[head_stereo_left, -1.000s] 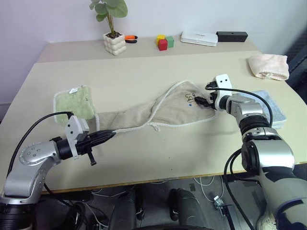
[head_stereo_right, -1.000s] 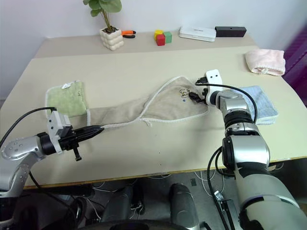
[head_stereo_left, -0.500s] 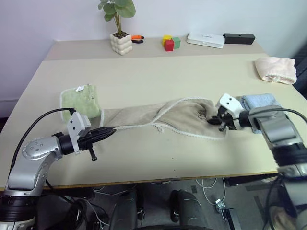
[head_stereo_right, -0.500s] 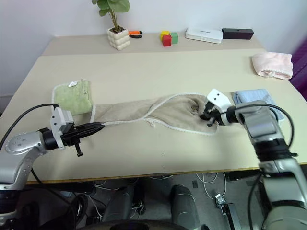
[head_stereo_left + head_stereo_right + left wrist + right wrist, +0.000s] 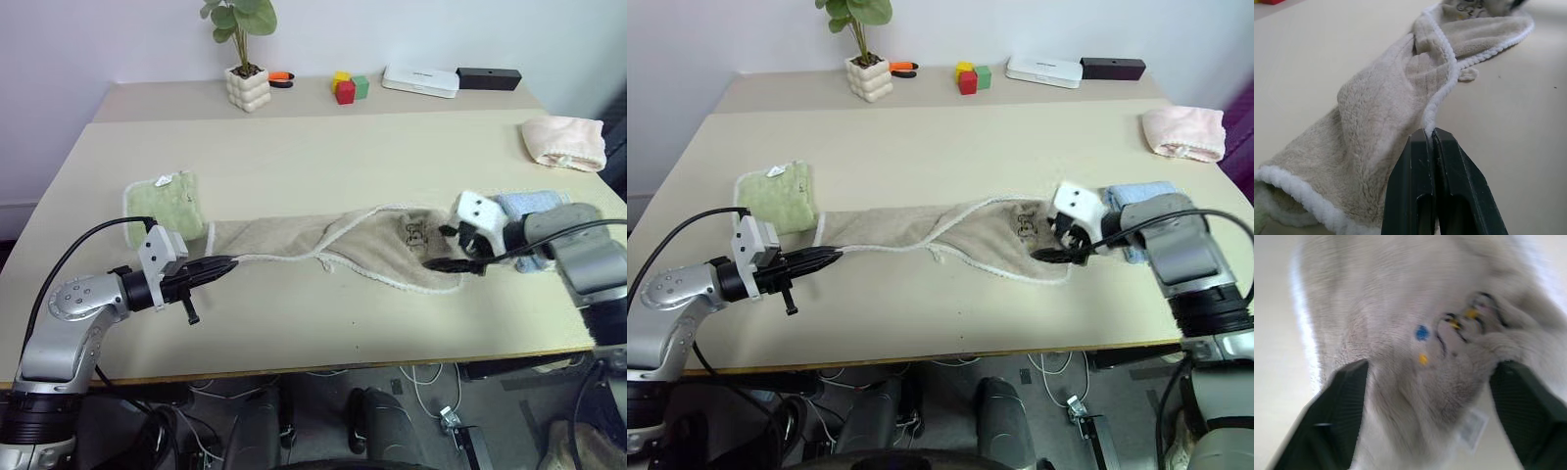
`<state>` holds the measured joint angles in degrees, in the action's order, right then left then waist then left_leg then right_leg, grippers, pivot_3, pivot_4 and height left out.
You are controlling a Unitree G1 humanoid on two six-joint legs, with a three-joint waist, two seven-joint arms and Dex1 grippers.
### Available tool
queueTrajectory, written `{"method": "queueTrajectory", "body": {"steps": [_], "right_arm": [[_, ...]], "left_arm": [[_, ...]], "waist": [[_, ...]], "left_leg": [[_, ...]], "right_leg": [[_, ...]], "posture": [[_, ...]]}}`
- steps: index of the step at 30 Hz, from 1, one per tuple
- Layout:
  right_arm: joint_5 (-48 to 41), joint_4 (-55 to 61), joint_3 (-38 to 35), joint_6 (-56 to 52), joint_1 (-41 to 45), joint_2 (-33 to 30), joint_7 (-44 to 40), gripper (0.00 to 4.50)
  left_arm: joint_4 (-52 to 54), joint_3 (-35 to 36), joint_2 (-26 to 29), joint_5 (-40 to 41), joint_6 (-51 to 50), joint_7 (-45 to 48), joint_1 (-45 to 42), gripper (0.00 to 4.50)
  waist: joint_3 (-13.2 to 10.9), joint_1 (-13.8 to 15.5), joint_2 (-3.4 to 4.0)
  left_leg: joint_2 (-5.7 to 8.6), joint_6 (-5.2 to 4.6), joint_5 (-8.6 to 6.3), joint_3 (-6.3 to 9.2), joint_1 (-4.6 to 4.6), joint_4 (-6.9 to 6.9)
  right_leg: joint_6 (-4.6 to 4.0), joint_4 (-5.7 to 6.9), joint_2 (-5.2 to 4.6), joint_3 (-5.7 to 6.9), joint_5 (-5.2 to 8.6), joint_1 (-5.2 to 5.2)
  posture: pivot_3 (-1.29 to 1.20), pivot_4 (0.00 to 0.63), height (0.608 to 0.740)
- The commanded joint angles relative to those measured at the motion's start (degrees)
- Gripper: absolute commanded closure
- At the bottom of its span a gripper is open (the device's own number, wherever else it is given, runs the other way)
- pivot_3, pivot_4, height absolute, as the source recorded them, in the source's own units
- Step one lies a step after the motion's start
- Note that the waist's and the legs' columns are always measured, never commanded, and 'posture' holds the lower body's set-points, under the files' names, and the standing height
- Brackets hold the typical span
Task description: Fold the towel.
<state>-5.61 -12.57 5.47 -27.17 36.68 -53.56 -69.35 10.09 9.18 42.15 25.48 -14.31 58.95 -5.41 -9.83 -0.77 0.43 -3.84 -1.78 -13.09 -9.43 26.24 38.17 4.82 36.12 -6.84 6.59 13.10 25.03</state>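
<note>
Fingers (image 5: 1418, 166) of left gripper (image 5: 223, 263) clamped together on white edging at left end of towel (image 5: 323, 240); fingers (image 5: 1339, 406) of right gripper (image 5: 1058, 247) spread wide, straddling towel's embroidered right end, nothing gripped. Towel stretched left to right across near half of table (image 5: 323, 147), bunched and rope-like in the middle. Green cloth (image 5: 165, 207) just beyond left end, blue cloth (image 5: 1136, 196) beside right gripper, pink cloth (image 5: 563, 143) far right.

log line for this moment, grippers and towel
left gripper: shut on towel edging | right gripper: open over towel's embroidered end | towel: stretched along table, unfolded
</note>
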Motion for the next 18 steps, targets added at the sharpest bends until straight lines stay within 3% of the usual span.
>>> {"method": "queueTrajectory", "body": {"steps": [1, 4, 13, 18], "right_arm": [[-1.85, -2.98, -3.64, 1.76, 2.80, -0.62, 0.40, 0.86], [-1.42, -5.96, -4.03, 3.33, 4.50, 0.25, 1.36, 0.86], [-0.96, -34.18, -9.86, 9.10, 19.42, 17.97, 28.43, 0.86], [1.72, -43.78, -7.93, 11.62, 21.70, 20.30, 31.66, 0.86]], "left_arm": [[0.58, 0.35, 0.07, 0.23, 1.01, 0.14, -1.18, 4.50], [0.38, 0.14, 0.17, 0.09, 1.09, 0.35, -1.63, 4.50], [-0.28, -0.36, 0.13, -0.54, 1.55, 0.12, -3.05, 4.50], [0.40, -0.16, 0.43, -0.68, 1.40, -0.09, -2.74, 4.50]], "waist": [[0.00, -0.03, 0.00], [0.00, 0.02, 0.00], [-0.01, -0.20, 0.02], [-0.02, 0.13, 0.03]], "left_leg": [[0.00, 0.02, 0.02, 0.00, 0.00, 0.00], [0.00, 0.13, 0.09, -0.01, 0.00, 0.00], [-0.01, 0.30, 0.21, -0.13, 0.04, -0.06], [0.02, 0.30, 0.22, -0.28, 0.09, -0.05]], "right_leg": [[0.01, 0.00, 0.01, 0.00, 0.00, 0.00], [0.07, 0.00, 0.02, 0.00, -0.04, -0.02], [0.10, 0.09, 0.08, 0.00, -0.14, 0.07], [0.12, 0.08, 0.08, 0.01, -0.15, 0.06]], "posture": [[0.00, 0.150, 0.740], [0.00, 0.150, 0.740], [0.00, 0.150, 0.740], [0.00, 0.150, 0.740]]}}
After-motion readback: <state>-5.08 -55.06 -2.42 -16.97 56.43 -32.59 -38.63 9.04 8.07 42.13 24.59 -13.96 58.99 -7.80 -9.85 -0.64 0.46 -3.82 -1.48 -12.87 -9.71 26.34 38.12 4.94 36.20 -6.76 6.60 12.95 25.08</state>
